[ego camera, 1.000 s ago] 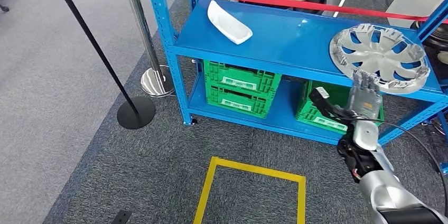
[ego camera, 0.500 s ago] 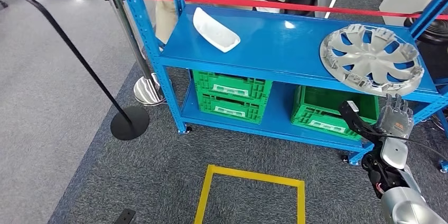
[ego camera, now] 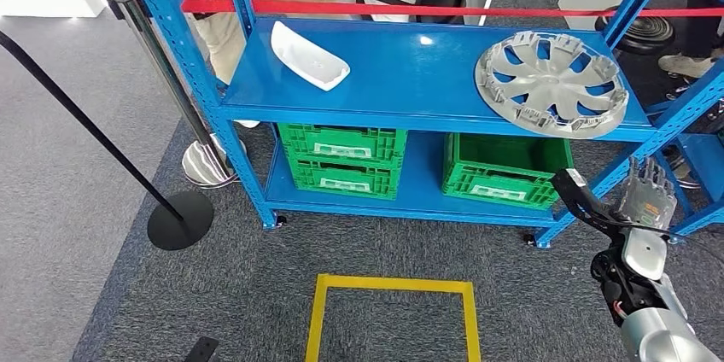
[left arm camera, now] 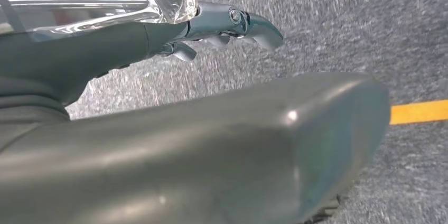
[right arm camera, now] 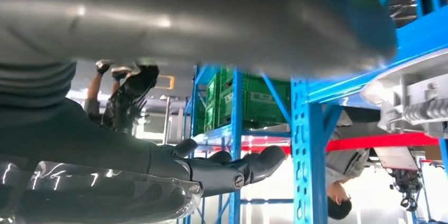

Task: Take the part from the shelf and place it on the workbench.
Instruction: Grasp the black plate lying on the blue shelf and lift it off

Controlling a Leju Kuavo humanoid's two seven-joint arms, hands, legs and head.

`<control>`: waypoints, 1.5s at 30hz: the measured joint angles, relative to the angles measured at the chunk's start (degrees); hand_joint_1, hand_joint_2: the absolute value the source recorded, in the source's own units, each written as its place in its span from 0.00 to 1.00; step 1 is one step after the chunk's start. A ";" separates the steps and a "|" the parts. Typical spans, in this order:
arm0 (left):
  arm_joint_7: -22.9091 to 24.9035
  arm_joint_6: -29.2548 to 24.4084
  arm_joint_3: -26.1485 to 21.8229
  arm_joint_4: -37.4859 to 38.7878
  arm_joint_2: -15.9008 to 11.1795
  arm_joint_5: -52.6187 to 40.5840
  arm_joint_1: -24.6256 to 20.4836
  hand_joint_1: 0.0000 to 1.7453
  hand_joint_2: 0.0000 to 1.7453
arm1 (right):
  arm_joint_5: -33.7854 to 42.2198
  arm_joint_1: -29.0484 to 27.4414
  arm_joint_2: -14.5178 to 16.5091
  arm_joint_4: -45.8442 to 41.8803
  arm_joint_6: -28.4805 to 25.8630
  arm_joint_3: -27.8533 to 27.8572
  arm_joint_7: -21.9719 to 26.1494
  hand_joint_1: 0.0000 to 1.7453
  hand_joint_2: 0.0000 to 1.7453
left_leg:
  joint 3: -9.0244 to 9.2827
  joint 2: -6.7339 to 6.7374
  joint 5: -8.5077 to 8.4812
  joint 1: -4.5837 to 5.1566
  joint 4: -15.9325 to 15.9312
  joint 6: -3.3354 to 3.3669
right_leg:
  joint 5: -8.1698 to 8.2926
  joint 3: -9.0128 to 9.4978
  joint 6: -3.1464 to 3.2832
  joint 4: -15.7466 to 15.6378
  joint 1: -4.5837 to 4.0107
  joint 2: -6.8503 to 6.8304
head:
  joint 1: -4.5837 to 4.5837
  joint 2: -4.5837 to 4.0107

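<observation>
Hovering right hand (ego camera: pixel 646 195) empty | below shelf-top wheel cover (ego camera: pixel 551 83)

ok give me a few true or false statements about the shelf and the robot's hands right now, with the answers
1. The silver wheel cover lies on the top shelf. True.
2. The right hand grips the wheel cover. False: it holds nothing, below and clear of it.
3. The white part sits in a green crate. False: it lies on the top shelf.
4. Green crates stand on the lower shelf. True.
5. The left hand holds nothing, above grey carpet. True.
</observation>
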State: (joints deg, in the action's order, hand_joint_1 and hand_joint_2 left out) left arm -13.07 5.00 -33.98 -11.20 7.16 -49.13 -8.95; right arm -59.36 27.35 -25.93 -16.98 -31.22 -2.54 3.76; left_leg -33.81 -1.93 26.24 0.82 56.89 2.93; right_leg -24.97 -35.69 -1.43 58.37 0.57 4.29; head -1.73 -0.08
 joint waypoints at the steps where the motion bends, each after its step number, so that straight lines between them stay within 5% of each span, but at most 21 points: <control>1: -0.01 0.00 0.04 -0.01 0.06 -0.04 -0.03 0.00 0.00 | -0.05 -0.02 -0.24 0.00 -0.02 0.11 0.04 0.00 0.00 | 0.20 0.46 -0.23 -0.17 -0.31 0.20 | -0.99 -0.70 -0.29 1.51 -0.02 -0.97 | 0.12 0.00; 4: 0.01 0.17 0.18 0.01 0.24 -0.28 0.03 0.00 0.00 | -0.10 -0.02 -0.39 0.00 -0.12 0.53 0.35 0.00 0.00 | 0.37 1.92 -0.26 -0.38 -0.54 0.43 | -6.07 -5.57 -1.30 11.85 0.26 -3.43 | 0.43 0.00; 6: 0.07 0.30 0.24 0.02 0.37 -0.46 0.07 0.00 0.00 | -0.09 -0.46 -0.37 0.00 -0.21 0.78 0.54 0.00 0.00 | 0.37 2.91 -0.10 -0.51 -0.48 0.31 | -6.73 -7.20 -1.88 15.42 0.64 -3.76 | 0.45 0.00; 9: 0.11 0.31 0.26 0.00 0.45 -0.52 0.06 0.00 0.00 | -0.09 -0.66 -0.47 -0.04 -0.37 1.04 0.61 0.00 0.00 | 0.48 4.28 0.51 -0.75 0.07 -0.52 | -2.43 -2.11 -2.49 6.03 1.08 -5.52 | 0.52 0.00; 11: 0.11 0.31 0.30 0.00 0.38 -0.55 0.02 0.00 0.00 | -0.12 -0.68 -0.43 -0.08 -0.58 1.13 0.72 0.00 0.00 | 0.50 5.08 1.12 -0.58 0.72 -1.29 | -0.89 0.91 -1.99 0.59 1.06 -6.65 | 0.62 0.01; 14: 0.12 0.31 0.36 -0.01 0.37 -0.62 0.00 0.00 0.00 | -0.28 -1.19 -0.31 -0.10 -0.93 1.33 1.28 0.00 0.00 | 0.61 6.02 1.50 -0.44 0.87 -1.88 | -0.86 1.15 -0.48 0.13 0.96 -5.63 | 0.68 0.01; 16: 0.12 0.32 0.38 -0.02 0.39 -0.72 -0.04 0.00 0.00 | -0.40 -1.33 -0.36 -0.16 -1.18 1.62 1.58 0.00 0.00 | -0.07 5.08 2.89 -0.65 2.50 -2.34 | -0.72 1.12 0.20 0.08 1.13 -4.84 | 0.63 0.00; 19: 0.19 0.45 0.52 -0.02 0.42 -0.99 -0.05 0.00 0.00 | -1.02 -1.30 -0.08 -0.23 -1.33 1.93 1.48 0.00 0.00 | -4.79 2.56 8.13 -0.89 12.78 -2.81 | -0.61 1.04 0.80 0.05 1.13 -3.57 | 0.55 0.00; 21: 0.44 0.57 0.60 -0.02 0.42 -1.09 -0.07 0.00 0.00 | -1.73 -1.18 0.26 -0.23 -1.19 1.95 0.99 0.00 0.00 | -7.23 2.17 9.22 -0.88 17.52 -2.69 | -0.57 0.97 0.93 0.06 0.94 -2.52 | 0.57 0.01; 23: 0.78 0.64 0.62 -0.02 0.42 -1.09 -0.19 0.00 0.00 | -2.71 -0.69 0.55 -0.24 -0.97 1.95 0.29 0.00 0.00 | -5.45 1.66 6.21 -0.80 13.56 -2.14 | -0.54 1.04 0.95 0.06 0.75 -1.32 | 0.57 0.01; 25: 0.98 0.66 0.63 -0.01 0.33 -1.05 -0.36 0.00 0.00 | -3.98 0.18 0.98 -0.24 -0.86 1.95 -0.13 0.00 0.00 | -1.47 -0.68 2.63 -0.73 5.44 -1.11 | -0.48 1.06 0.86 0.08 0.70 -0.20 | 0.65 0.01; 27: 1.01 0.57 0.65 -0.01 0.22 -0.86 -0.49 0.00 0.00 | -5.26 1.05 1.61 -0.22 -0.86 1.92 -0.14 0.00 0.00 | 0.58 -2.40 1.65 -0.59 1.32 -0.57 | -0.30 0.81 0.47 0.09 0.89 0.84 | 0.59 0.01; 29: 0.99 0.44 0.64 -0.01 0.21 -0.68 -0.58 0.00 0.00 | -6.30 1.48 2.09 -0.22 -0.91 1.88 -0.14 0.00 0.00 | 0.93 -1.84 1.63 -0.52 0.74 -0.58 | -0.01 0.57 -0.29 -0.15 1.14 1.76 | 0.46 0.01; 32: 0.92 0.33 0.56 -0.01 0.23 -0.66 -0.66 0.00 0.00 | -7.29 2.17 2.44 -0.22 -1.03 1.81 -0.35 0.00 0.00 | 1.59 -0.65 0.90 -0.93 -0.25 -0.27 | -1.99 -1.15 -1.06 2.91 0.97 -0.77 | 0.72 0.01; 34: 0.90 0.31 0.54 0.00 0.26 -0.66 -0.61 0.00 0.00 | -7.51 2.75 2.75 -0.21 -1.04 1.75 -0.45 0.00 0.00 | 1.62 0.11 0.82 -0.92 -0.30 -0.16 | -5.38 -4.46 -1.41 10.03 0.91 -3.00 | 0.91 0.01; 36: 0.90 0.31 0.53 0.01 0.29 -0.66 -0.57 0.00 0.00 | -7.62 2.85 3.08 -0.19 -1.04 1.70 -0.41 0.00 0.00 | 1.60 0.77 0.87 -0.93 -0.27 -0.17 | -6.86 -6.99 -1.76 15.48 1.02 -3.62 | 1.02 0.01; 38: 0.90 0.25 0.51 0.01 0.35 -0.69 -0.57 0.00 0.00 | -7.66 2.89 3.20 -0.19 -1.08 1.68 0.37 0.00 0.00 | 1.64 1.21 1.02 -0.99 -0.15 -0.35 | -4.50 -5.37 -1.93 12.37 1.17 -3.85 | 1.12 0.01; 41: 0.80 -0.08 0.51 0.01 0.38 -0.87 -0.57 0.00 0.00 | -7.41 2.88 3.47 -0.27 -1.80 1.71 3.69 0.00 0.00 | 1.46 1.52 1.62 -0.83 0.56 -1.17 | -0.66 0.39 -1.61 1.50 1.18 -4.28 | 1.18 0.00; 42: 0.71 -0.16 0.51 0.01 0.35 -0.94 -0.55 0.00 0.00 | -7.37 2.69 3.71 -0.34 -2.16 1.72 4.94 0.00 0.00 | 1.31 1.57 1.84 -0.70 0.80 -1.36 | -0.49 1.09 -1.32 0.15 1.17 -4.29 | 1.18 0.01; 45: 0.28 -0.29 0.51 0.01 0.23 -1.03 -0.44 0.00 0.00 | -7.10 2.12 4.53 -0.72 -3.02 1.78 8.34 0.00 0.00 | 1.21 1.60 1.81 -0.51 0.84 -0.62 | -0.46 1.09 -0.77 -0.09 1.11 -4.04 | 1.06 0.01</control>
State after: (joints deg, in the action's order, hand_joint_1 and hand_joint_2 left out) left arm -12.79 4.71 -33.46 -11.19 7.39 -50.16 -9.39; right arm -66.47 29.47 -21.40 -17.70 -34.24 -0.76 12.10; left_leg -32.60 -0.33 28.05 0.31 57.72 2.31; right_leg -25.43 -34.60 -2.19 58.28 1.68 0.25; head -0.67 -0.07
